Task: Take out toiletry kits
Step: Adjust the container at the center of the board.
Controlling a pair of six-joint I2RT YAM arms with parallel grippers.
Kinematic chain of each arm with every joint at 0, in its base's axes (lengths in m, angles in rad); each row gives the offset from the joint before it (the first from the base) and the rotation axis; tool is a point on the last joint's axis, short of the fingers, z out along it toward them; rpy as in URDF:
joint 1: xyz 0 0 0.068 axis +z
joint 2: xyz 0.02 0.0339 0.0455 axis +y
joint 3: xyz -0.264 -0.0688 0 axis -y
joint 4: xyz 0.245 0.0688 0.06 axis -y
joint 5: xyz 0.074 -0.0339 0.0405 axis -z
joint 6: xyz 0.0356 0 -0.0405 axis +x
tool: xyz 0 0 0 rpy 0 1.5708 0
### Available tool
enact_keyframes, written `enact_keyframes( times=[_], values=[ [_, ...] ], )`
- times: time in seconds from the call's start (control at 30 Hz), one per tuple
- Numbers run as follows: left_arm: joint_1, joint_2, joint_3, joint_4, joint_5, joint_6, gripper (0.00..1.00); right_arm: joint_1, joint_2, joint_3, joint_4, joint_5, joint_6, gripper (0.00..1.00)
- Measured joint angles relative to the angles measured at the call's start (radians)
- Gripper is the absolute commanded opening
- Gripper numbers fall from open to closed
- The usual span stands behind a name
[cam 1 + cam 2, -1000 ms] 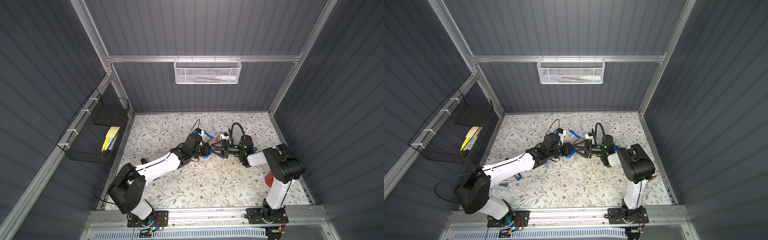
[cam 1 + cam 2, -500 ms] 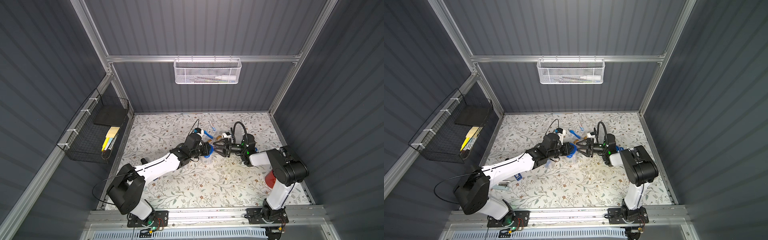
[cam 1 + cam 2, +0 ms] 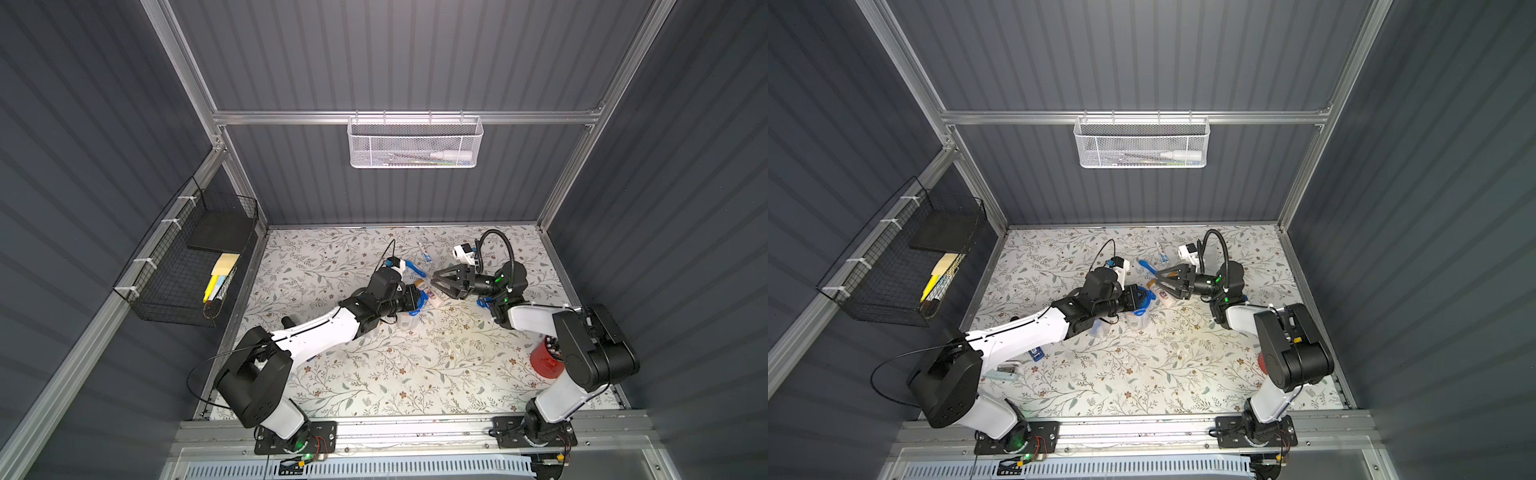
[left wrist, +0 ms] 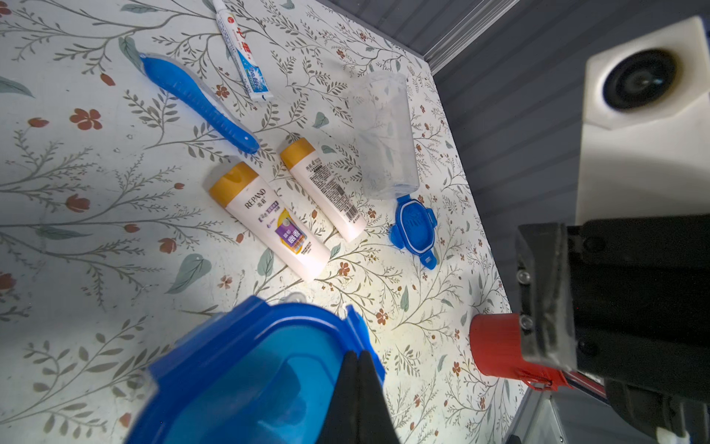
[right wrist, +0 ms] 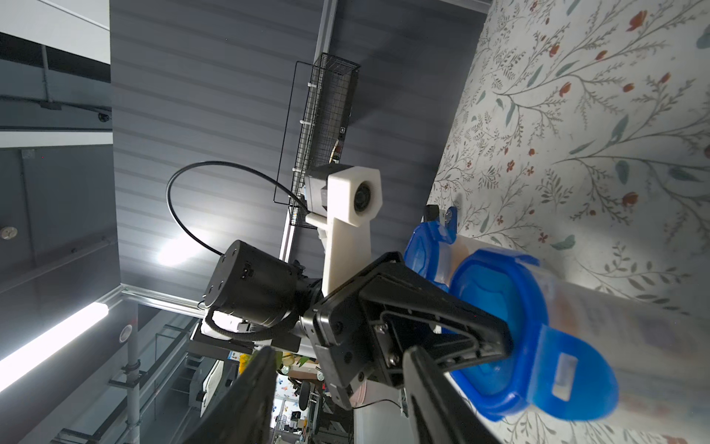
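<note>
Left gripper (image 4: 359, 369): my fingers pressed together, pinching rim of blue lid (image 4: 249, 369) on upright clear jar (image 3: 409, 321). Jar contents too blurred to tell.

Right gripper (image 5: 340, 355): my jaws spread, nothing between them, hovering just right of lid.

Kit pieces lie flat on floral table (image 4: 77, 230), between my grippers:
- label-up cream bottle (image 4: 269, 223) beside barcode-up cream bottle (image 4: 324, 190), tan caps same way
- blue toothbrush (image 4: 196, 102) just beyond bottles
- toothpaste tube (image 4: 242, 50) farther still

Second clear jar (image 4: 384, 134) on its side right of bottles, lid open.

left gripper (image 4: 357, 355), blue lid (image 4: 238, 369) cut by frame edge | red cup (image 3: 542, 363) half hidden behind right arm (image 3: 590, 357)
</note>
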Motion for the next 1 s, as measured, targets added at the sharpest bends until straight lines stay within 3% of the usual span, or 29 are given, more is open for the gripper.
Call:
enact_keyframes(
  times=[0.17,0.3,0.43,0.57,0.73,1.0],
  values=[
    [0.000,0.000,0.072,-0.111,-0.012,0.008,0.00,0.000,-0.093,0.003,-0.286,0.009,-0.191,0.51],
    [0.000,0.018,0.174,-0.266,-0.024,0.035,0.00,0.016,-0.234,0.064,-0.674,0.066,-0.462,0.39],
    [0.000,0.035,0.259,-0.408,-0.034,0.058,0.00,0.045,-0.348,0.147,-1.015,0.171,-0.708,0.18],
    [0.000,0.040,0.307,-0.502,-0.043,0.071,0.00,0.064,-0.399,0.177,-1.232,0.275,-0.851,0.00],
    [0.000,0.040,0.346,-0.576,-0.072,0.085,0.00,0.122,-0.386,0.177,-1.426,0.415,-0.970,0.00],
    [0.000,-0.008,0.361,-0.622,-0.164,0.106,0.00,0.261,-0.313,0.185,-1.555,0.573,-1.046,0.00]
  ],
)
